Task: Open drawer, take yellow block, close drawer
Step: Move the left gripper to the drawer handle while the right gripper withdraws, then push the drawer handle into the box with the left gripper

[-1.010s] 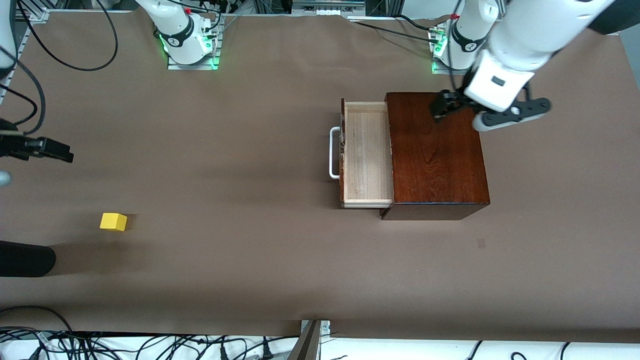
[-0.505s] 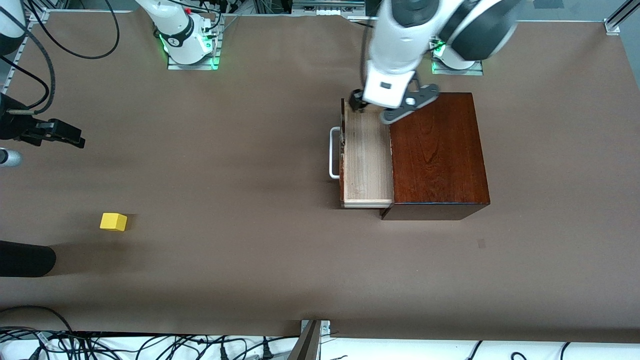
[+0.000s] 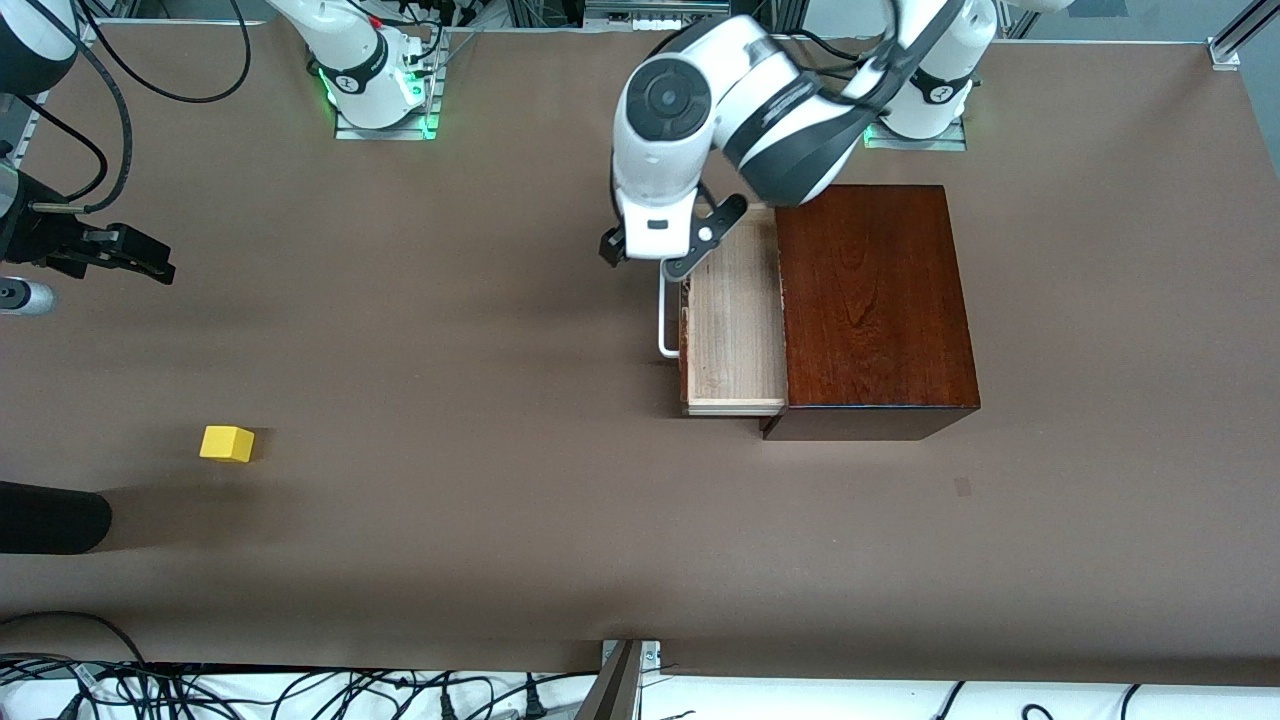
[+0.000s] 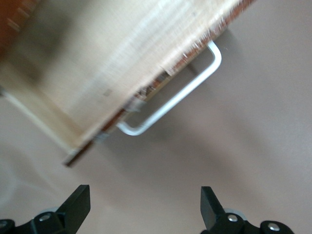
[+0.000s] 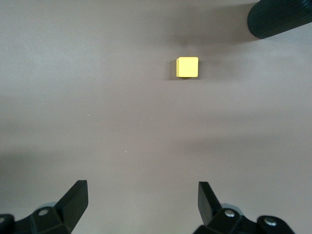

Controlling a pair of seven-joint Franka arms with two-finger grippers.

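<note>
The drawer (image 3: 733,325) stands pulled out of the box (image 3: 873,305), handle (image 3: 665,315) facing the right arm's end; the left gripper (image 3: 640,255), fingers spread and empty, hovers over that handle.

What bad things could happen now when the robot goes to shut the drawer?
The left gripper hangs open over the white handle of the drawer. A push that lands off-centre could shove the whole wooden box along the table instead. The open fingers could also catch on the handle. The yellow block sits alone by the right arm's end, so the open right gripper is unlikely to bump anything.
</note>
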